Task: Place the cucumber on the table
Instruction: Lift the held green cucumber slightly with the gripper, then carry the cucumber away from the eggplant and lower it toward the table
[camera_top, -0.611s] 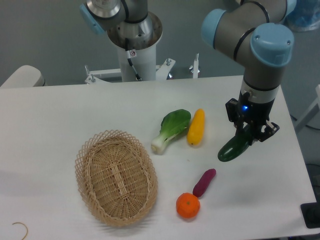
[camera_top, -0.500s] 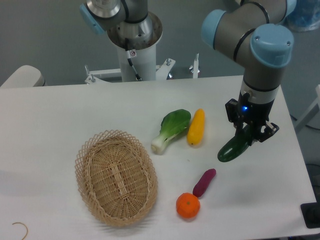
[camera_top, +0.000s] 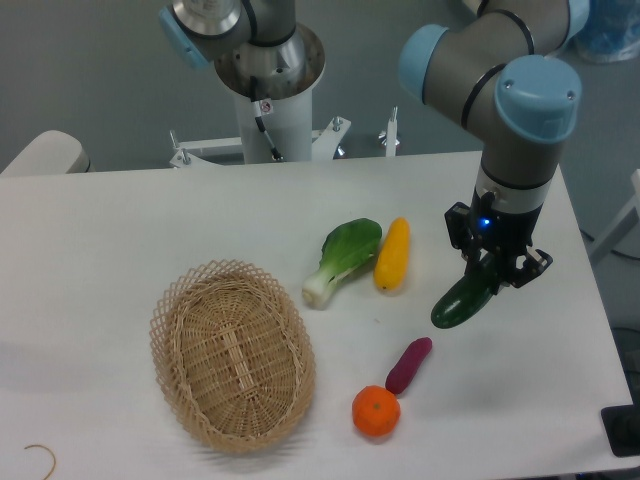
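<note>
The dark green cucumber (camera_top: 460, 300) hangs tilted, its upper end between the fingers of my gripper (camera_top: 494, 272), its lower end pointing down-left toward the white table (camera_top: 120, 230). The gripper is shut on it, right of the yellow squash. The cucumber's lower tip is clear of the tabletop.
A yellow squash (camera_top: 392, 254) and a bok choy (camera_top: 342, 258) lie side by side left of the gripper. A small purple tuber (camera_top: 408, 364) and an orange (camera_top: 375, 411) lie below the cucumber. An oval wicker basket (camera_top: 231, 353) stands at the front left.
The gripper and the cucumber have shifted slightly to the left. Nothing else has moved.
</note>
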